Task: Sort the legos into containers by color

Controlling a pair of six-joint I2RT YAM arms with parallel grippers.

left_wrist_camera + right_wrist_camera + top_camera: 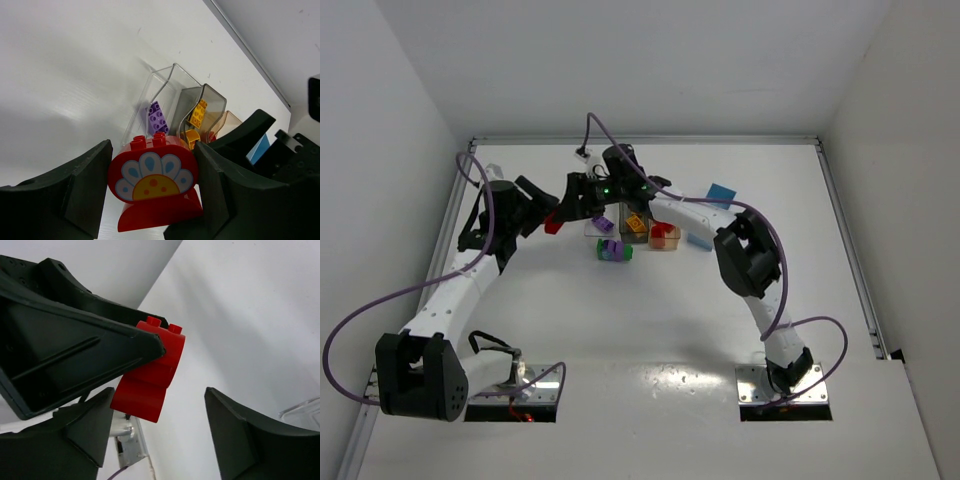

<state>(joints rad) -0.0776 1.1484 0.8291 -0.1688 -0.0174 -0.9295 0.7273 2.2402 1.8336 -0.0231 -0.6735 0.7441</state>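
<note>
You are working over a white table (pixel 650 320), with both arms reaching toward its far side. The containers are sitting there in a row. The clear bin (pixel 161 90) is touching the smoky grey bin (pixel 215 100). The tan bin (pixel 228 121) comes next, and the light blue bin (pixel 259 148) is mostly hidden behind a dark finger. A purple brick (pixel 157 117) is lying in the clear bin and yellow-orange bricks (pixel 199 112) in the grey one. Loose purple and green bricks (pixel 613 250) are waiting on the table just on the near side of the row.

Your left gripper (pixel 150 212) is pinching the red brick (pixel 152 182), one finger on each side of its flower-printed face. It is carrying the brick in the air to the left of the bins. Your right gripper (pixel 160 405) is standing wide open with nothing in it, and the red brick is hanging just ahead of its gap. You cannot tell from these views whether either right finger is touching the brick.

You are likely handling a light, rigid piece of hard plastic that will not deform or crack under a firm squeeze. Its glossy skin looks slippery, and its arched top gives the pads little to bear on. If you are passing it across, take it on flat, opposite faces low on the body, below the curve and clear of the two studs. Close fully before the left hand lets go. The tan bin seems to be showing red inside, so that is probably where this brick belongs.
</note>
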